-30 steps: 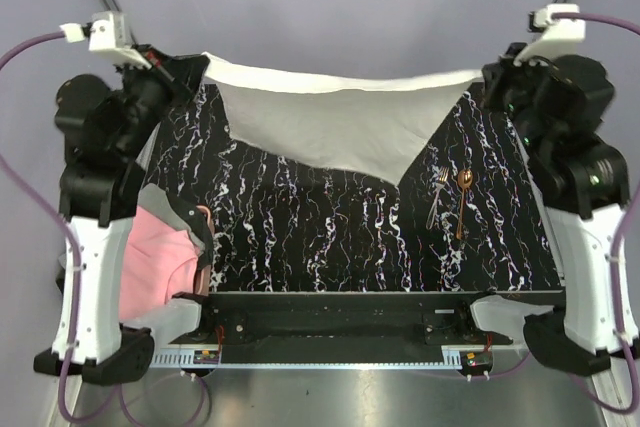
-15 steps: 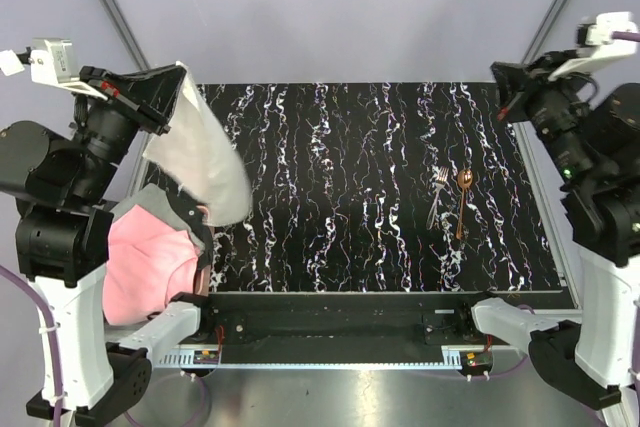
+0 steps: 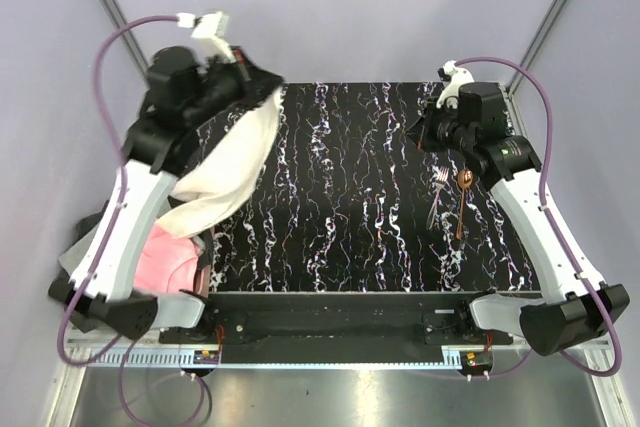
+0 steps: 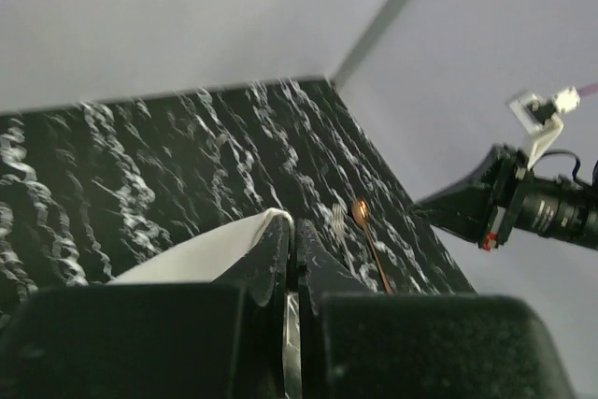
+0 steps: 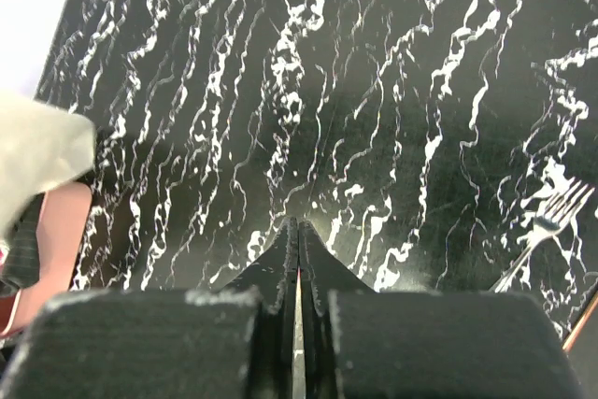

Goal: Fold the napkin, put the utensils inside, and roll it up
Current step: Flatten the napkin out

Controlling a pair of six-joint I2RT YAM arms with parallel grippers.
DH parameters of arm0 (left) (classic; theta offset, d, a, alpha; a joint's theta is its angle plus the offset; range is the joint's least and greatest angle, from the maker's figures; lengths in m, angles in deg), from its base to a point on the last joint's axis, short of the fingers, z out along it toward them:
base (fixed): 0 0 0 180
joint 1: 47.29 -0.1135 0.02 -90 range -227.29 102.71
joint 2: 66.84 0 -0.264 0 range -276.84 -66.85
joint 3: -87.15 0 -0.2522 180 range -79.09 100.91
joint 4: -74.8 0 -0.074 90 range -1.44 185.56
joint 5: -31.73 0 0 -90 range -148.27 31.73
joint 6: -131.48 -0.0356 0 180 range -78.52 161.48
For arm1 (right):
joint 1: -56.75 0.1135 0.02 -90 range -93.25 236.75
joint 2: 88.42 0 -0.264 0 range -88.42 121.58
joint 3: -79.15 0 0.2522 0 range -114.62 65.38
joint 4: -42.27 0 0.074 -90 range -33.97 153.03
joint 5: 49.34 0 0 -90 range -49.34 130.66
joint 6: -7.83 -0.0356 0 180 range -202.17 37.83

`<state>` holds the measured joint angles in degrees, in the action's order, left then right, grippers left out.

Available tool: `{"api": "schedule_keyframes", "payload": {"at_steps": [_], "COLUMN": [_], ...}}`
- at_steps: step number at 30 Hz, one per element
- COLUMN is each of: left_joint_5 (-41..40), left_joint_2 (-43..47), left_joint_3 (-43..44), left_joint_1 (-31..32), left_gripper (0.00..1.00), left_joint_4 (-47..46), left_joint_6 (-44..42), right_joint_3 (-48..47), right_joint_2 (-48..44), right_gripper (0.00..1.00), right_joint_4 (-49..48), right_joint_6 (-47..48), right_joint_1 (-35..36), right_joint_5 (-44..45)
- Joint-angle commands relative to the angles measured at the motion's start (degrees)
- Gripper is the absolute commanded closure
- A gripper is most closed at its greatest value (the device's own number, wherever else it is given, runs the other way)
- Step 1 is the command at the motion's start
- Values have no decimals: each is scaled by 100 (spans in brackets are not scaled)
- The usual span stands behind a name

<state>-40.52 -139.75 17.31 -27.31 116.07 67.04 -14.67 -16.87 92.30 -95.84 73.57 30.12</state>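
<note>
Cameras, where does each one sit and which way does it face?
Top external: above and behind the robot, looking down on the table; left arm and right arm show, napkin hanging from the left gripper.
Left wrist: over the left gripper's shut fingers, facing across toward the fork and right gripper.
Right wrist: on the right gripper, facing down; fingers shut, empty.
Shared: fork, napkin in all three.

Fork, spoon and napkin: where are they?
fork (image 3: 436,201): top view, middle of its handle.
spoon (image 3: 462,205): top view, on its thin handle.
napkin (image 3: 237,159): top view, middle of the hanging cloth.
</note>
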Motion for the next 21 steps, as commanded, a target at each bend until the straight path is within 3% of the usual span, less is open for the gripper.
{"api": "schedule_keyframes", "payload": {"at_steps": [1,5,11,15,16,21], "left_joint_5": [17,-167,-606,-896,-1054,-1643], "left_joint_2": [-548,-962,-639,82,257,1444], "left_joint_3": [1010,1610,1102,-513,-1378,-3704], "left_joint_1": [602,779,735,515,445,-82], "left_gripper": [100,100,100,100,100,100], "left_joint_4": [-624,-702,-958,-1072,-1072,-1002], "left_joint_6": [-95,-148,-350,-350,-324,-35], "right_joint_3": [-81,33,340,945,1087,1905], "right_joint_2": [-212,-220,-107,8,17,377], "right_gripper": [100,100,92,84,80,65], "right_joint_4": [-489,-516,-595,-779,-884,-1201], "right_joint_6": [-74,-65,-162,-372,-417,-575], "right_joint_1": [-21,-21,-21,-21,-21,67], "right_joint_5": [114,132,-131,-421,-561,-862]}}
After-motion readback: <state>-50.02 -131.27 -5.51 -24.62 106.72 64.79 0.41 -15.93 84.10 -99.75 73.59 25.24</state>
